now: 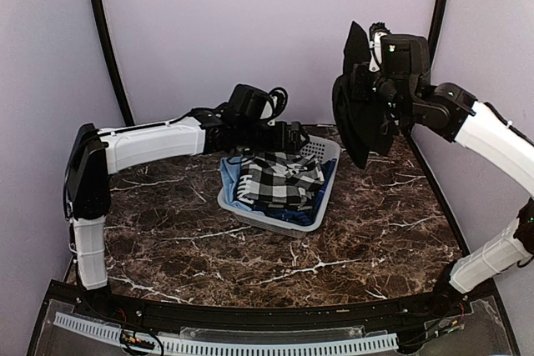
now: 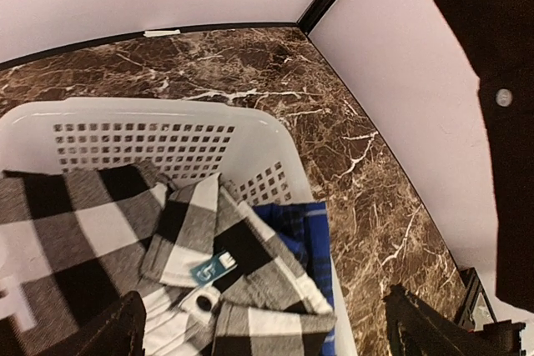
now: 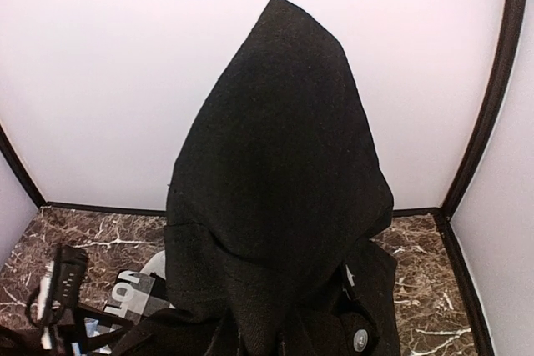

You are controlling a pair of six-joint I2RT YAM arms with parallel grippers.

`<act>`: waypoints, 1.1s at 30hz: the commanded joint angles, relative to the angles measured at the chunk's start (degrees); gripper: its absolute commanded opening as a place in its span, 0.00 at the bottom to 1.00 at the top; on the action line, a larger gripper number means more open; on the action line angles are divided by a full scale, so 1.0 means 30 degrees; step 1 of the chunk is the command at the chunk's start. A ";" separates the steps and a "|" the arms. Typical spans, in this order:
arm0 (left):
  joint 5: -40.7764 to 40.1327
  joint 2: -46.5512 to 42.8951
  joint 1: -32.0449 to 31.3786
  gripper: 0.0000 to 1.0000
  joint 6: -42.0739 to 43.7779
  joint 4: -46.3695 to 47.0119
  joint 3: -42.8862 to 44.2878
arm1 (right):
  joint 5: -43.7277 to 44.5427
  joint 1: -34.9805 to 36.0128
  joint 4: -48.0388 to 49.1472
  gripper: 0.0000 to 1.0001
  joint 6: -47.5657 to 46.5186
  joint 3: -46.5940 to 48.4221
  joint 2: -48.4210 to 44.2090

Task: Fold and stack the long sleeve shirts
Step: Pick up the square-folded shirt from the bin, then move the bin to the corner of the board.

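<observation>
The right tool, clamped on the plain black long-sleeved cloth shirt hanging high beside the white slatted plastic basket, should lower it flat onto the dark marbled bench while the wide-open left tool catches a free edge.

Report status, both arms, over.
Right gripper shut on black shirt, held high above table. Left gripper open over basket, plaid shirt inside. Nothing blocking.
</observation>
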 commanded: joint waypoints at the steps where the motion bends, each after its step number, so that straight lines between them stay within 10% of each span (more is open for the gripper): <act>1: -0.0947 0.2793 -0.0449 0.99 -0.1053 -0.0946 0.3583 | 0.1307 -0.0103 0.0706 0.00 -0.0458 -0.0575 -0.1150; 14: -0.4559 0.6785 0.0889 0.99 -0.5750 -0.3150 0.4161 | -0.0241 -0.0117 0.0415 0.00 0.0637 -0.2379 -0.1058; 33: -0.4588 -1.1226 0.9151 0.99 -0.5730 -0.0742 -2.0025 | -0.1902 -0.0186 0.1747 0.00 0.0904 -0.4316 0.0548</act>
